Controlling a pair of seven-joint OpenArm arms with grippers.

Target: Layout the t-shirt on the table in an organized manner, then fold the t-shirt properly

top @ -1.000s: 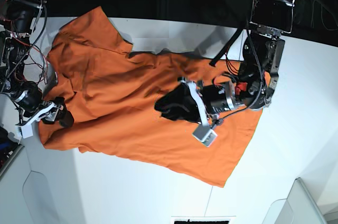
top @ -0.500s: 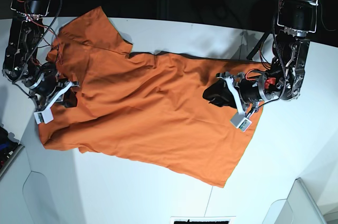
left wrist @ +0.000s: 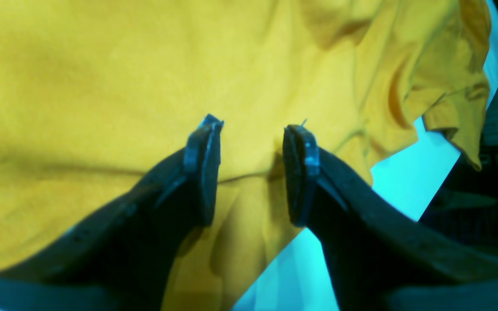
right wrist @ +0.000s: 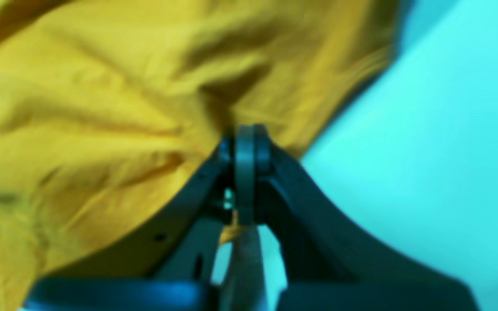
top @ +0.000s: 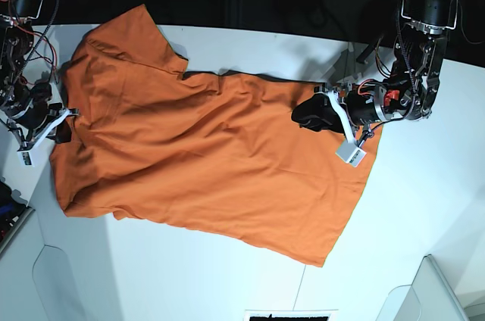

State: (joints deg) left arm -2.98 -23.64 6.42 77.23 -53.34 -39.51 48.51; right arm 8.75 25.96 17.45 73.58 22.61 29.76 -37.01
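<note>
The orange t-shirt point(top: 204, 154) lies spread out on the white table point(top: 189, 275), sleeve end at the left and hem at the right. My right gripper point(top: 62, 130) is at the shirt's left edge. In the right wrist view it point(right wrist: 244, 129) is shut on a bunched fold of the t-shirt point(right wrist: 102, 108), which looks yellow there. My left gripper point(top: 305, 116) hovers over the shirt near the hem. In the left wrist view it point(left wrist: 253, 129) stands open above the cloth point(left wrist: 102, 77), with nothing pinched between the fingers.
Beyond the table's far edge point(top: 250, 29) is a dark background with the arm mounts. A pale bin corner point(top: 428, 291) sits at the front right. Bare table point(left wrist: 404, 172) shows past the shirt's edge.
My right gripper has shut on the shirt's left edge and pulled it left, flattening the cloth. My left gripper has drawn back from the shirt's middle toward the hem.
</note>
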